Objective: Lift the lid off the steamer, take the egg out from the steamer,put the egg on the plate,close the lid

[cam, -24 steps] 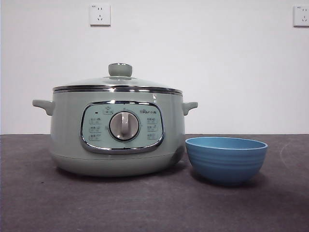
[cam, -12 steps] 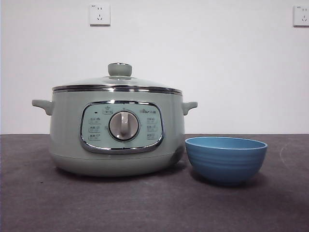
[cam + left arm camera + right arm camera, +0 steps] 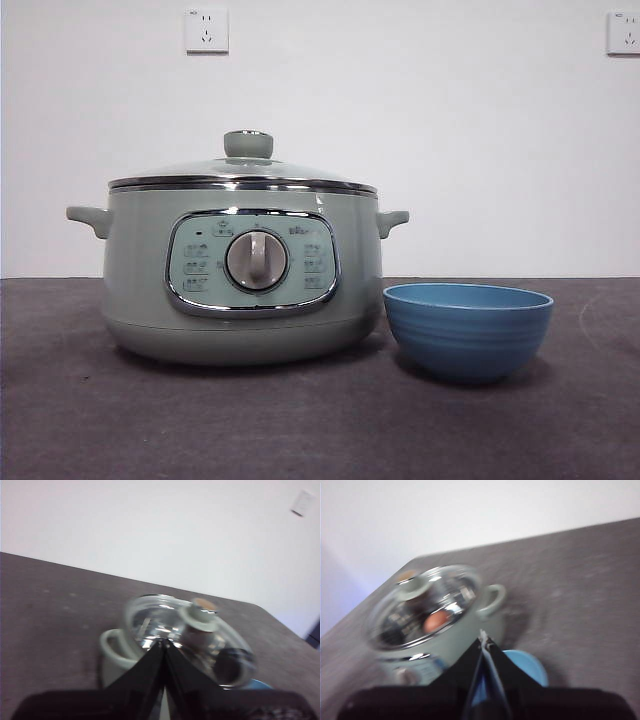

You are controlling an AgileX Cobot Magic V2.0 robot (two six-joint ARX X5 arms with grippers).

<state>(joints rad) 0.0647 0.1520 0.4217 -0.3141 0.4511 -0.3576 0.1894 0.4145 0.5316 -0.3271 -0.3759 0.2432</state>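
Observation:
The steamer (image 3: 240,310) stands on the dark table with the lid (image 3: 240,174) seated on it and the knob (image 3: 248,144) on top. Right of it, close by, sits the blue plate (image 3: 468,330), its inside hidden in the front view. Neither arm shows in that view. In the blurred left wrist view, my left gripper (image 3: 163,643) is shut and empty, above and short of the lid (image 3: 160,620) and its knob (image 3: 199,618). My right gripper (image 3: 484,639) is shut and empty too, above the plate (image 3: 532,667). Through the lid (image 3: 415,612) the brown egg (image 3: 436,621) shows inside the steamer.
Two wall sockets (image 3: 206,30) sit on the white wall behind the table. Dark tabletop (image 3: 300,420) stretches in front of the steamer and plate. The steamer's side handles (image 3: 88,218) stick out left and right.

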